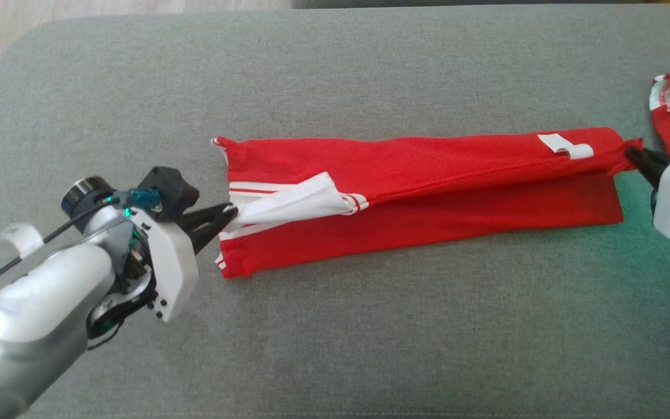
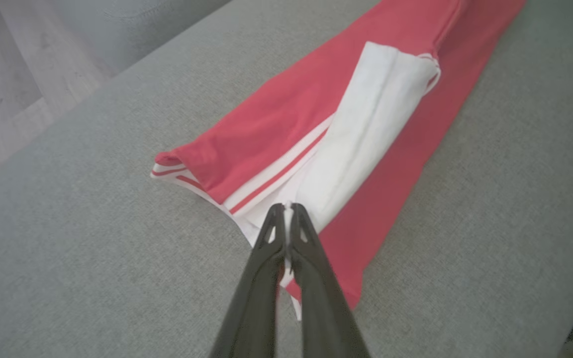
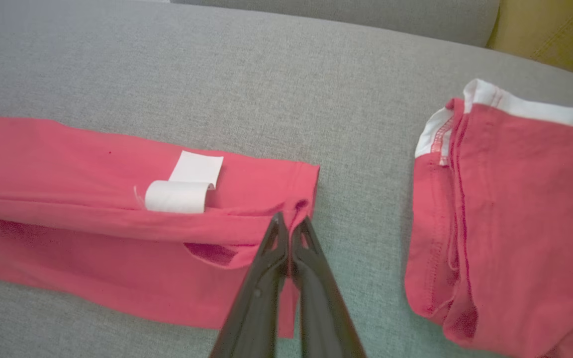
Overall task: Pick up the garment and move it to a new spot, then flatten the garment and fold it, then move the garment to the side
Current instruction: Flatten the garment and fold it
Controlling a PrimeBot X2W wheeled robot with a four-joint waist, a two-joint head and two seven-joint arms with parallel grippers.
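Red white-trimmed jersey garment (image 1: 428, 192) is lying half-folded lengthwise on the grey fabric cushion (image 1: 335, 326), left end effector (image 1: 227, 214) and right end effector (image 1: 631, 154) pinching its ends (crosswise folding and moving aside seemingly remaining).

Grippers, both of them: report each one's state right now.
Left gripper: shut on the white-trimmed end of the long folded red cloth garment.
Right gripper: shut on that garment's other, plain red end.

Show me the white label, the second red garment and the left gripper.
white label (image 3: 174, 197): right wrist view, its curled part.
second red garment (image 3: 525, 209): right wrist view, top red layer.
left gripper (image 2: 287, 207): left wrist view, between its fingertips.
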